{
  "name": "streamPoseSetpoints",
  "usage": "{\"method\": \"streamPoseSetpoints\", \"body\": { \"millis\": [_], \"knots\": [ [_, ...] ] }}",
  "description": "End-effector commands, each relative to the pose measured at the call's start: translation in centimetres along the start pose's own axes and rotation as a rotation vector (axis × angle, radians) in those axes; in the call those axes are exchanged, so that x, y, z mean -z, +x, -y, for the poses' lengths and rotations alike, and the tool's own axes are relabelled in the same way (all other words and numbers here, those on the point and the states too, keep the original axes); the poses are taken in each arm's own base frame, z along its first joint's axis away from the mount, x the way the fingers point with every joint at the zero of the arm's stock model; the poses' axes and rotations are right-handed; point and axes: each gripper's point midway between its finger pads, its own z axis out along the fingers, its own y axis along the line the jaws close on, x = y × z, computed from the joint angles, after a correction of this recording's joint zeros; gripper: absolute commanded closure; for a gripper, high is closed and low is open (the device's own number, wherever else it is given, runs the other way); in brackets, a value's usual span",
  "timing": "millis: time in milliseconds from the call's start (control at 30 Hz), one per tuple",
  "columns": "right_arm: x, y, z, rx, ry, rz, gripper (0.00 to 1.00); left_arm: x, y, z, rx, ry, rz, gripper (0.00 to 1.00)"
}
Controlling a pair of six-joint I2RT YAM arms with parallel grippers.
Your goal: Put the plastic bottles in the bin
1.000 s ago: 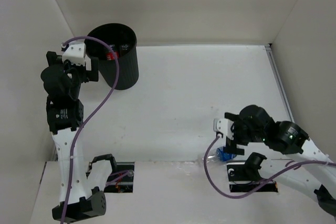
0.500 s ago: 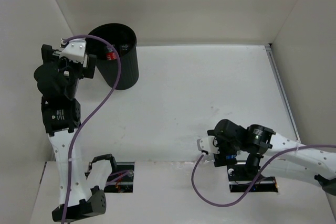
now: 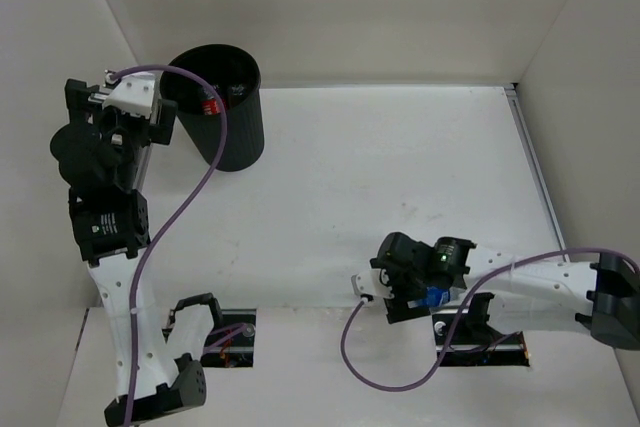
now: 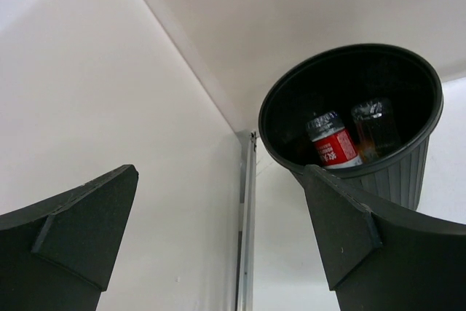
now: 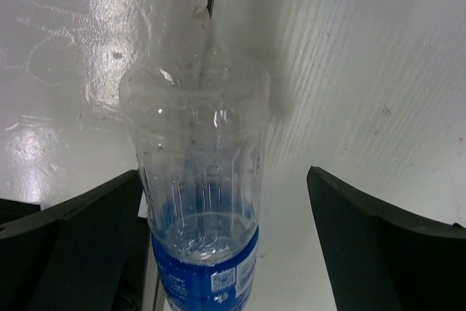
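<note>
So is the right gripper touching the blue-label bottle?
Cannot tell. In the right wrist view the open right gripper straddles the blue-label bottle: one finger stands clear, the other's edge meets its outline.

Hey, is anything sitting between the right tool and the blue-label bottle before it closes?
Nothing visible does. The right wrist view shows the blue-label bottle in the gap of the right tool, jaws open on either side of it, with only bare table around it.

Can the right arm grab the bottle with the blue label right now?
Probably yes. The right gripper is open, and the blue-label bottle lies on the table right between its fingers, with nothing in the way. It likely just needs to close.
</note>
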Motion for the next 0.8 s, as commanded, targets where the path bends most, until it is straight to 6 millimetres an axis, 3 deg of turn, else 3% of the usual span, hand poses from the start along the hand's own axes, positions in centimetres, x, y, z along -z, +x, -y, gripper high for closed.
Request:
{"method": "streamPoseSetpoints", "body": {
  "millis": [0,167,300,367,500,567,633,700,767],
  "knots": [
    [-1.2,-1.9,0.4,0.031,-0.004,0.070,0.00,1.3,-4.2,-1.8,-0.038,-0.050,0.122,0.00],
    [-2.5,-1.6,0.1,0.015,-0.038,0.048,0.01,1.6,-4.5,-2.2,-0.038,-0.064,0.131,0.00],
    [-3.0,-2.1,0.1,-0.003,-0.055,0.051,0.15,1.5,-3.7,-1.9,-0.025,-0.059,0.116,0.00],
    [-2.5,-3.2,0.7,-0.026,-0.045,0.078,0.33,1.4,-3.0,-1.4,-0.009,-0.048,0.101,0.00],
    [-0.8,-5.9,2.7,-0.085,0.002,0.153,0.77,1.0,-1.6,-0.6,0.045,-0.030,0.073,0.00],
    [0.7,-7.8,4.6,-0.121,0.058,0.210,0.90,0.8,-1.2,-0.3,0.090,-0.025,0.064,0.00],
    [3.2,-9.9,7.3,-0.167,0.131,0.282,0.96,0.5,-0.9,0.2,0.146,-0.014,0.055,0.00],
    [7.4,-12.5,11.2,-0.241,0.224,0.388,0.99,0.1,-0.2,1.3,0.235,0.019,0.040,0.00],
    [13.0,-14.8,15.6,-0.327,0.335,0.523,1.00,-0.3,0.1,3.3,0.328,0.094,0.035,0.00]
  ]
}}
